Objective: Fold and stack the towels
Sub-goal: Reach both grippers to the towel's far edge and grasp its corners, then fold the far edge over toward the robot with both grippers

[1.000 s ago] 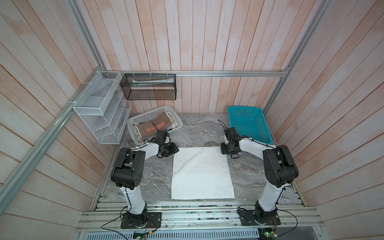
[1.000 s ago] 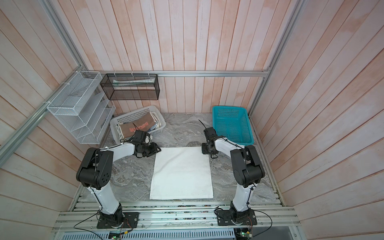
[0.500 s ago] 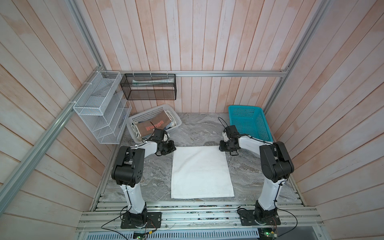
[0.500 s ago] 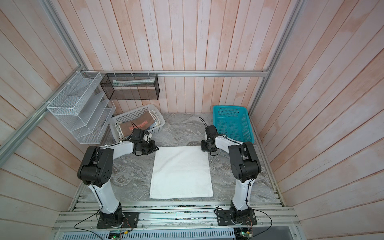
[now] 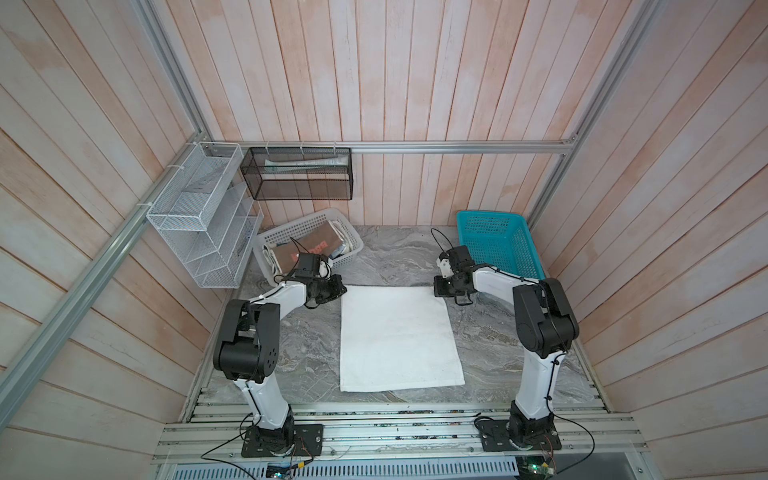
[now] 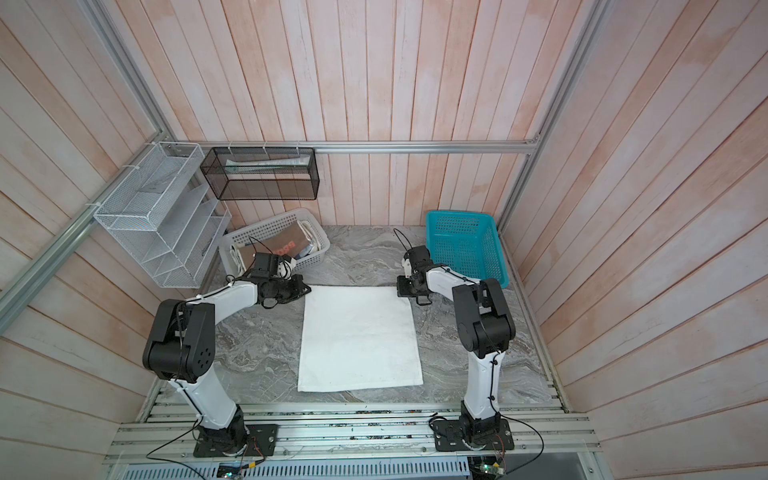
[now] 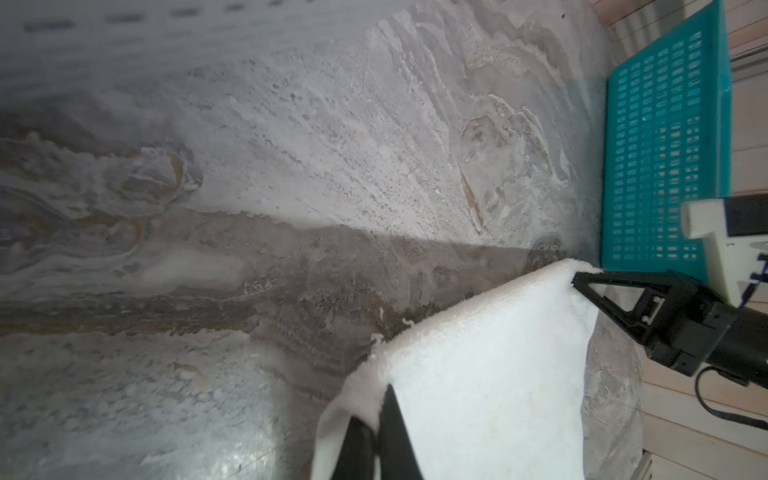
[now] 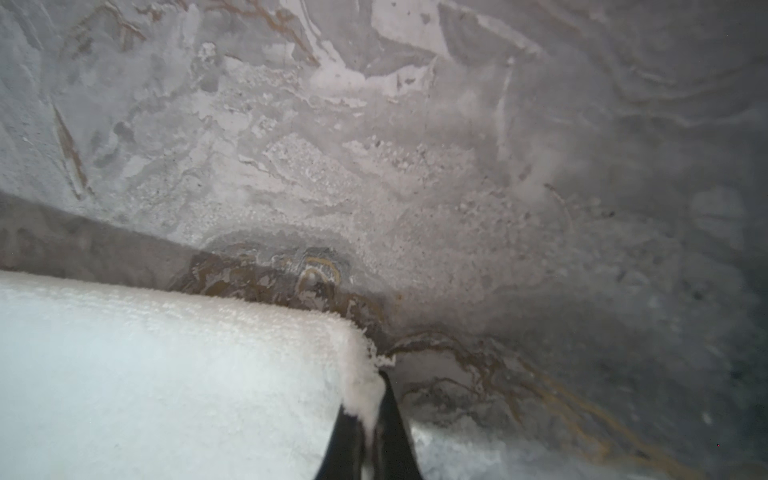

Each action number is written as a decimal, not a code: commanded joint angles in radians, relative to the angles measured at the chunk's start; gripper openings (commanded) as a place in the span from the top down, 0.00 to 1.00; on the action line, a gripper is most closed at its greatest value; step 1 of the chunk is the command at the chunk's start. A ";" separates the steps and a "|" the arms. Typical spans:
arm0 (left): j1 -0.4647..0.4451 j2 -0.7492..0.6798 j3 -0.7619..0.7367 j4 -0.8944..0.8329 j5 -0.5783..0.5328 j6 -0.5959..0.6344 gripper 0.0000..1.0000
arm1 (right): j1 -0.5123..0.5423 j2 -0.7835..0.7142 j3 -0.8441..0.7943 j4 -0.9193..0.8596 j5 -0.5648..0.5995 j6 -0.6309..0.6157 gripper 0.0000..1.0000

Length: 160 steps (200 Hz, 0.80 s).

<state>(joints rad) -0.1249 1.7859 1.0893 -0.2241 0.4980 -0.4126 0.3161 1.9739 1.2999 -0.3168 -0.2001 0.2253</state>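
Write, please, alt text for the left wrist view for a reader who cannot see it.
The left gripper is shut on one corner of a large white towel lying on a grey marble tabletop, while the right gripper pinches the neighbouring corner. A teal basket stands behind the right gripper.

Both arms rose from their bases at the near edge, elbows bent high, forearms sloping down low toward the far side. The left arm (image 5: 286,297) ended in the left gripper (image 5: 343,289), jaws pinched tight on the far left corner of the white towel (image 5: 397,336). The right arm (image 5: 494,282) carried the right gripper (image 5: 436,289), clamped likewise on the far right corner.
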 commanded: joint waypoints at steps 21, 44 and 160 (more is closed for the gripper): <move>0.048 -0.080 0.030 0.009 0.080 0.056 1.00 | -0.002 -0.153 0.010 0.051 0.058 -0.073 1.00; 0.052 -0.118 0.024 0.015 0.095 0.069 1.00 | -0.003 -0.212 -0.016 0.067 0.069 -0.104 1.00; 0.047 -0.290 -0.347 0.194 0.170 -0.025 1.00 | 0.027 -0.439 -0.375 0.208 0.009 -0.065 1.00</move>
<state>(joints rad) -0.0814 1.5463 0.7532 -0.0605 0.6563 -0.4229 0.3443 1.5742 0.9226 -0.1276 -0.1864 0.1562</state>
